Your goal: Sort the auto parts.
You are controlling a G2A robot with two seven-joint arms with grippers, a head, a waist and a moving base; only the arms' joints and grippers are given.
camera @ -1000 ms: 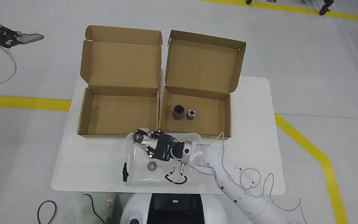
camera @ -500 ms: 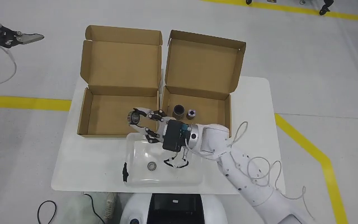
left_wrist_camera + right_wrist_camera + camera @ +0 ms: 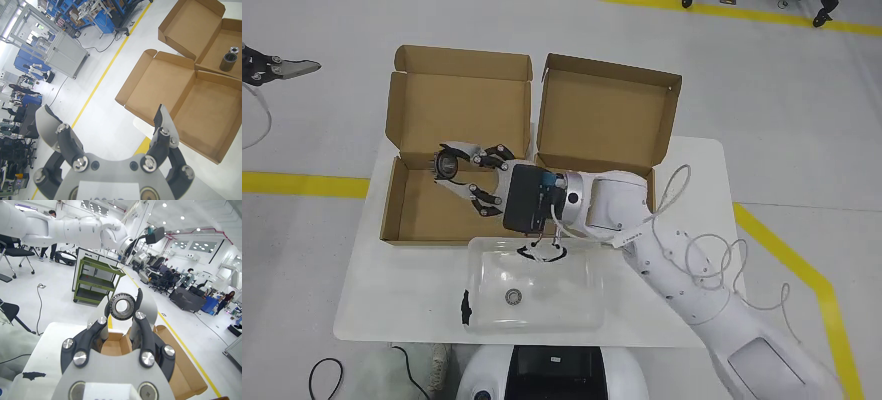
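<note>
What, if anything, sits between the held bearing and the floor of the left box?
Nothing visible does. The right gripper holds the bearing above the left box, whose lid is folded back and whose floor is bare.

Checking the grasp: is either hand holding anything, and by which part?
The right hand pinches a bearing ring by its outer rim; the left hand holds nothing.

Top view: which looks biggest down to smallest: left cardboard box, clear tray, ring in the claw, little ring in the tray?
Left cardboard box
Clear tray
Held ring in the right claw: nearer the camera, so unsure against the next
Little ring
</note>
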